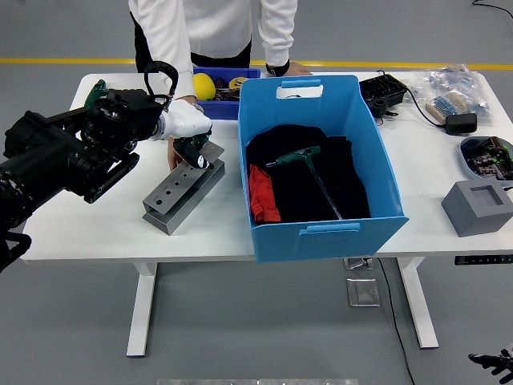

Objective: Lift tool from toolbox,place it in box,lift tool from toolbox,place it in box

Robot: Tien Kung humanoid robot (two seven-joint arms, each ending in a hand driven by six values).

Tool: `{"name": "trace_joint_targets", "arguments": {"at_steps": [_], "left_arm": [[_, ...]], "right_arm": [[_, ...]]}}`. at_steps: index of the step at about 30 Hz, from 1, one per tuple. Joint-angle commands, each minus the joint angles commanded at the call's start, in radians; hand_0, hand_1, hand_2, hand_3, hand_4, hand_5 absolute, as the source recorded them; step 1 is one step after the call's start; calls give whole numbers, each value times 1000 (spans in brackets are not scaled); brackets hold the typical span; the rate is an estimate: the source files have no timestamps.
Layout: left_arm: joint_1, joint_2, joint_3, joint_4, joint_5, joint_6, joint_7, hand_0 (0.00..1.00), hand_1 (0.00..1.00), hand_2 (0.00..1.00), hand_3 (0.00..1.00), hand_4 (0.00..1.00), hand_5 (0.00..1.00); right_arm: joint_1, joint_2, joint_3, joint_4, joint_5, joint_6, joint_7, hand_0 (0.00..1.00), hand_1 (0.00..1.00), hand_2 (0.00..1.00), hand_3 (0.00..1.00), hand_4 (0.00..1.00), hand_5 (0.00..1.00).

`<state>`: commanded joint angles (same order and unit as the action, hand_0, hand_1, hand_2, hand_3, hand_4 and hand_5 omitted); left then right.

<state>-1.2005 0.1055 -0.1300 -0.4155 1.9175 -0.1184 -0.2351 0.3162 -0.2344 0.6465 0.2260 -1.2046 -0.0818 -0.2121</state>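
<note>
We see the left hand [189, 138] at the far end of the grey metal tool rack [183, 189], fingers curled on something dark there; what it grips we cannot tell. At 3 o'clock from the rack stands the blue plastic box [317, 160], holding a green T-handle tool [309, 169] on black cloth. The white table [88, 220] lies bare toward 7 o'clock. A person's hand [171, 152] touches the rack.
</note>
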Motion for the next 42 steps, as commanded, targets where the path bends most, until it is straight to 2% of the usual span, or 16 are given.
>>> {"name": "trace_joint_targets", "arguments": {"at_steps": [5,6,11,12,18,19,24,25,36,37,42], "left_arm": [[1,2,1,2,7,9,-5,576,250,229,281,827,561],[2,3,2,2,8,12,-7,527,233,215,258,834,535],[3,4,5,3,8,22,-13,527,233,215,258,834,535],[3,4,6,3,8,24,-15,451,219,205,247,850,511],[3,6,5,5,12,31,-18,451,219,205,247,850,511],[3,6,5,6,13,32,-19,398,207,195,242,854,485],[3,6,4,6,16,35,-20,398,207,195,242,854,485],[3,7,4,5,17,35,-20,337,193,187,235,852,472],[5,8,2,6,34,62,-31,297,173,175,220,859,467],[5,9,2,5,37,66,-32,248,143,154,188,803,290],[9,14,8,0,43,106,-45,248,143,154,188,803,290]], "right_arm": [[1,0,-5,0,8,-1,1,597,586,640,530,776,580],[1,0,-6,0,11,-1,1,597,586,640,530,776,580],[1,0,-11,-1,17,-2,2,597,586,640,530,776,580],[0,-1,-11,-1,18,-2,2,597,586,639,530,776,579],[-1,-1,-12,-1,20,-2,2,597,586,639,530,776,579],[-1,-1,-12,-1,20,-2,2,597,586,640,530,776,580],[-1,-1,-13,-1,21,-3,2,597,586,640,530,776,580],[-1,-1,-13,-1,22,-3,3,597,586,640,530,776,580],[-2,-1,-14,-1,23,-3,3,597,586,640,530,776,579],[-2,-1,-14,-1,23,-3,3,597,586,639,530,775,580],[-3,-1,-20,-1,32,-5,4,597,586,639,530,775,580]]}}
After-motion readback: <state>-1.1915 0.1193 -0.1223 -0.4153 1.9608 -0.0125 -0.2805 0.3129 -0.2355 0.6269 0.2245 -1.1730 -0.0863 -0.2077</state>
